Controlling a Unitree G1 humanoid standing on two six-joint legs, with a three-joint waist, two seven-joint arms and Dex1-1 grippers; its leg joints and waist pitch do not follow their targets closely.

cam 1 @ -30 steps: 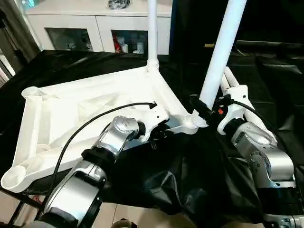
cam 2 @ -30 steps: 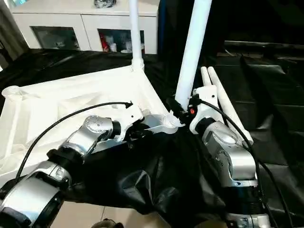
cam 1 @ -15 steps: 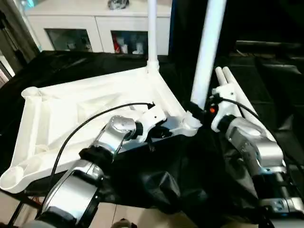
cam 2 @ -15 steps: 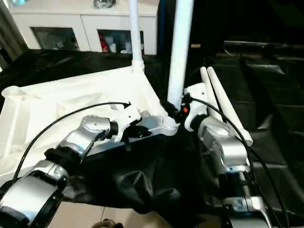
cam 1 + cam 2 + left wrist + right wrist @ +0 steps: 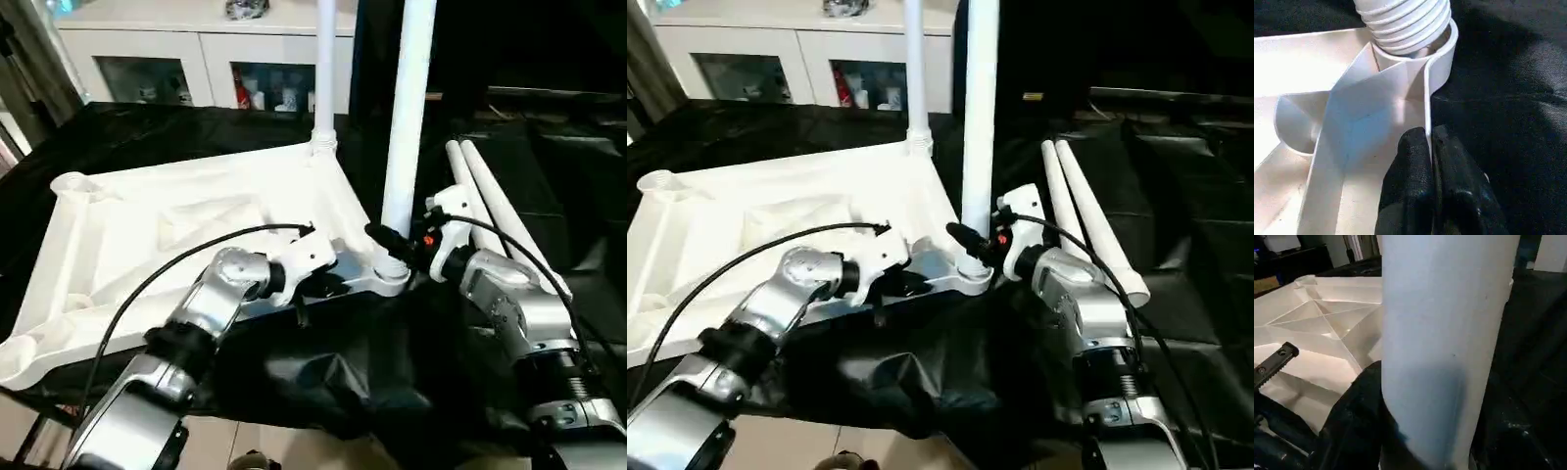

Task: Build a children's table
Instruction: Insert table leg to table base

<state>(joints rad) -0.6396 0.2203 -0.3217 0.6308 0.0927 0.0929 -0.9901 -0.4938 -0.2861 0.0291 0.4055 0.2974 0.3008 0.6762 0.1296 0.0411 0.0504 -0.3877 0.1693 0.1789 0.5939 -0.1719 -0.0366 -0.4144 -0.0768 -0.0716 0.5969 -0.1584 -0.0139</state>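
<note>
Two grippers, your view:
Left gripper [image 5: 1431, 147]: pinches white ribbed plastic tabletop [image 5: 176, 220] rim.
Right gripper [image 5: 392, 240]: clasps upright white tubular leg [image 5: 407, 108].

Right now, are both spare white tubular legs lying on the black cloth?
Yes, two white tubular legs lie side by side on the black cloth.

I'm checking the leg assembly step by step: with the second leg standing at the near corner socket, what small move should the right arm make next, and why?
Probably twist the leg down into the corner socket. Its threads still show above the socket rim, the right gripper clasps it just above the base, and the left gripper pinches the tabletop rim, steadying it.
</note>
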